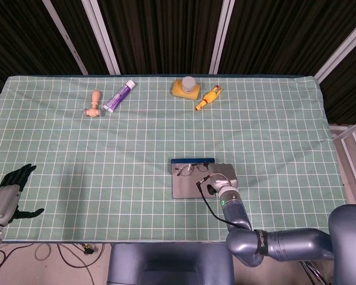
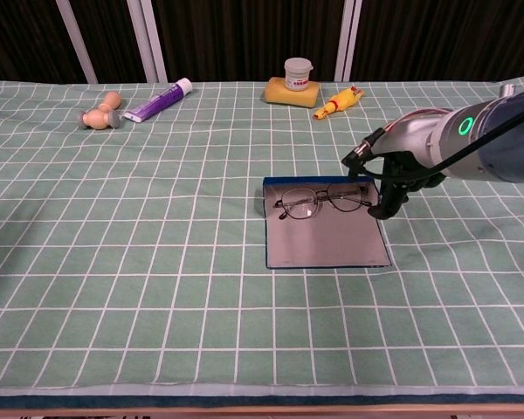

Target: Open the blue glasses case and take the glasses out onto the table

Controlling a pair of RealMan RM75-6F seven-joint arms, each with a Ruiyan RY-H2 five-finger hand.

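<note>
One thing left to do, by my read: the flat blue glasses case is already flapped open w/ its grey lining up, and the thin wire-rimmed glasses lie on the lining at the case's far edge, not yet on the green checked counter.

Right hand hangs just beside the case's far-right corner, dark fingers curled downward and gripping nothing I can make out; whether a fingertip touches the case edge, can't tell. Left hand is well apart from the case, at the counter's near-left edge, fingers spread, empty.

Risks, imo:
- Frame is thin and lies flat on the lining, so thick fingers may slip off or bend the frame.
- The case is light, so a sideways nudge prob. slides the whole case and the glasses go w/ it.
- A lift by one lens could twist the frame.
</note>
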